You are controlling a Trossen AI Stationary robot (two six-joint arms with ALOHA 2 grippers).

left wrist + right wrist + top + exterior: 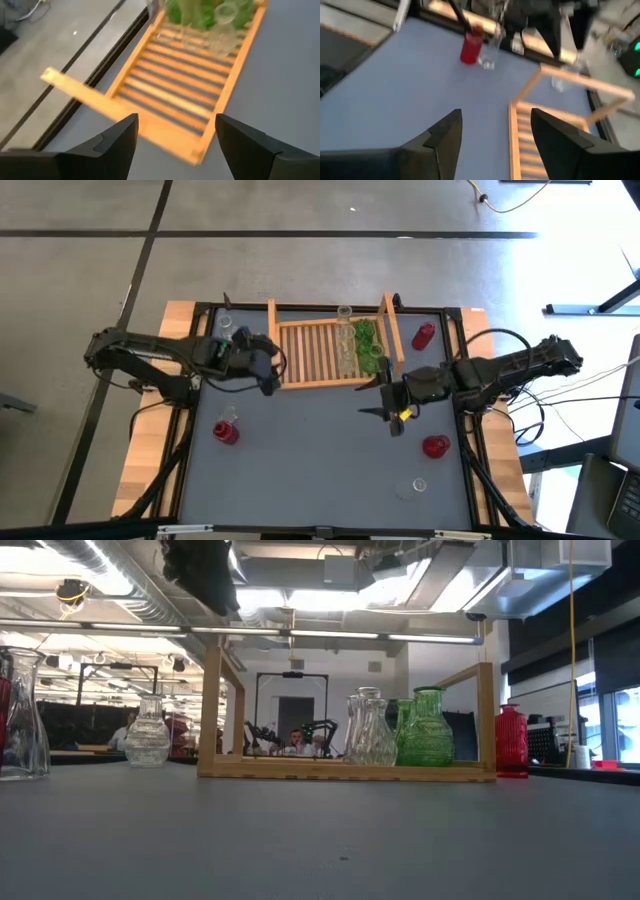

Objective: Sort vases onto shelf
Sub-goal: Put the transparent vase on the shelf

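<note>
The wooden shelf point(318, 352) lies at the table's far middle, with clear vases point(346, 348) and green vases point(368, 345) standing upright on its slats at the right end. In the low view they show as clear vases point(368, 730) and green vases point(428, 730). My left gripper point(270, 380) hovers open at the shelf's left end, and the shelf point(185, 95) shows between its fingers in the left wrist view. My right gripper point(385, 402) hovers open over bare table just near of the shelf's right end. A red vase point(435, 446) stands near it.
More vases stand loose on the table: a red vase point(423, 336) right of the shelf, a red vase point(226, 432) beside a clear vase point(231, 414) at the left, a clear vase point(419, 486) near the right front, and a clear vase point(225, 323) at the far left.
</note>
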